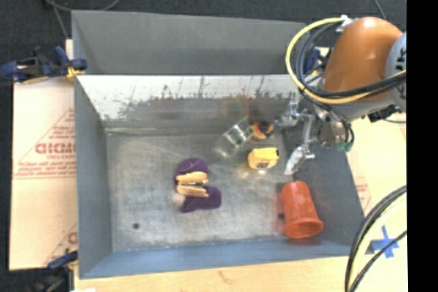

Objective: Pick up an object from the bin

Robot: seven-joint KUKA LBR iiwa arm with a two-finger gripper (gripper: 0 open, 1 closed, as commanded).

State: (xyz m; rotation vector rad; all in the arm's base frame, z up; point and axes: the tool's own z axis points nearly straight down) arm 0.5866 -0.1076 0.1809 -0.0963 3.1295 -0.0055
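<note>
The yellow block (263, 158) lies right of the middle of the bin (130, 215), just left of the gripper (298, 159); a red cup (299, 209) lies on its side just below the gripper. Whether the gripper is open or closed cannot be told. A clear cup (235, 136) and a small orange thing (260, 128) lie further back, a purple toy (196, 186) well left

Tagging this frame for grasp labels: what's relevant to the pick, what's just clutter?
Relevant (likely): gripper, yellow block beside it, red cup lying near it.
Clutter: purple-and-tan toy mid-bin, clear plastic piece, small orange-black thing by the back wall.
</note>
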